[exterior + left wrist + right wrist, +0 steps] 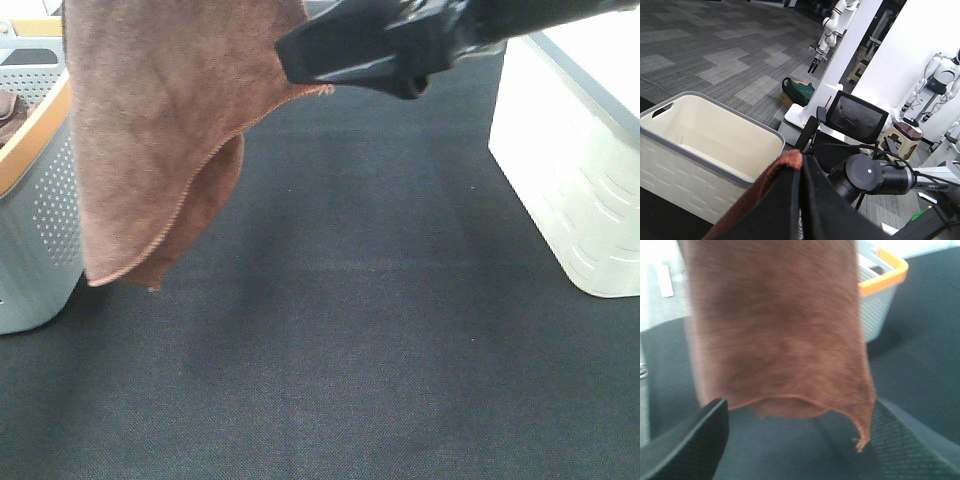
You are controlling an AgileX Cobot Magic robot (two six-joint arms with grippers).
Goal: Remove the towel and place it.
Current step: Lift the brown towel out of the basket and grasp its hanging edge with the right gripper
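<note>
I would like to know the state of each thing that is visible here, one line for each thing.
towel: lifted, hanging in the air beside the grey basket.
left gripper: shut on an edge of the towel.
right gripper: open, fingers wide apart, towel hanging in front of it.
white bin: empty.
grey basket: holds something brown, mostly out of view.

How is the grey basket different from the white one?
The grey basket has an orange rim; the white basket has a grey rim. The grey basket's wall has tiny round holes; the white basket's has short dashes. The grey basket stands on the left, the white basket on the right. Both are open-topped and stand on the dark mat.
</note>
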